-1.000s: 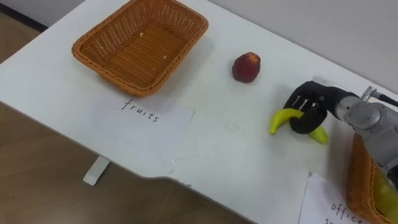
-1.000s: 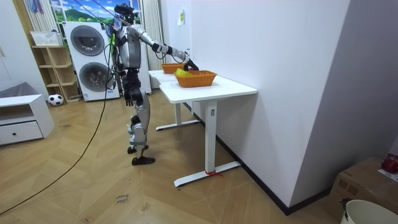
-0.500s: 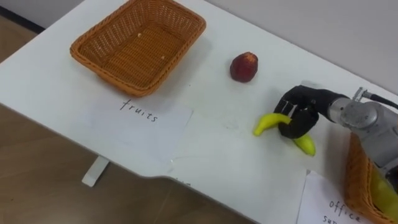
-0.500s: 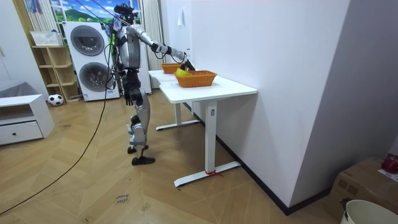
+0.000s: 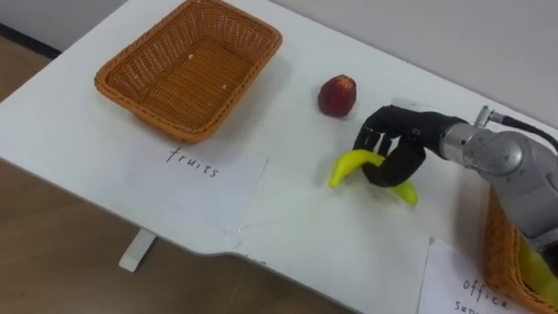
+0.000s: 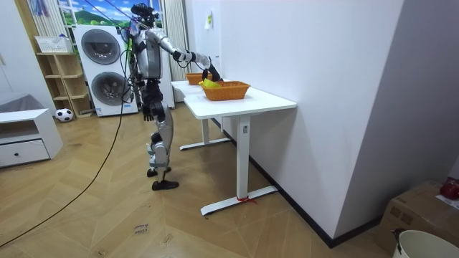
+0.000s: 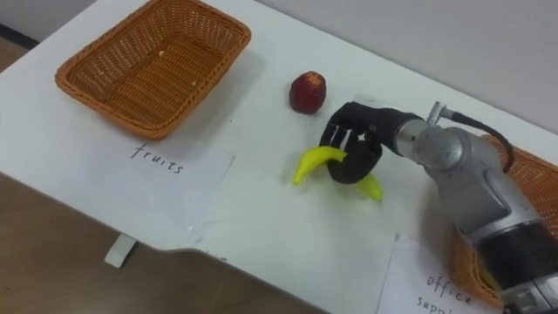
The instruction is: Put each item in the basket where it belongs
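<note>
My right hand [image 5: 397, 150] [image 7: 351, 150] is curled round a yellow banana [image 5: 351, 164] [image 7: 316, 161], holding it just above the white table [image 5: 288, 209], a little right of the middle. A red apple [image 5: 336, 95] [image 7: 306, 92] lies on the table just beyond the banana's left end. The wicker fruit basket [image 5: 187, 70] [image 7: 150, 65] stands at the far left with nothing in it, and a paper sheet marked fruits [image 5: 196, 170] lies in front of it. The office supplies basket [image 5: 514, 262] [image 7: 527, 187] sits at the right edge with something yellow inside.
A second paper label [image 5: 462, 288] lies at the front right by the office basket. The table's front edge [image 5: 218, 253] runs close below the fruits label. In the room view I stand at the table's long front side, right arm [image 6: 188, 55] stretched over it, washing machines [image 6: 100, 68] behind me.
My right hand has carried the banana leftward a short way, toward the apple. The head view has shifted slightly.
</note>
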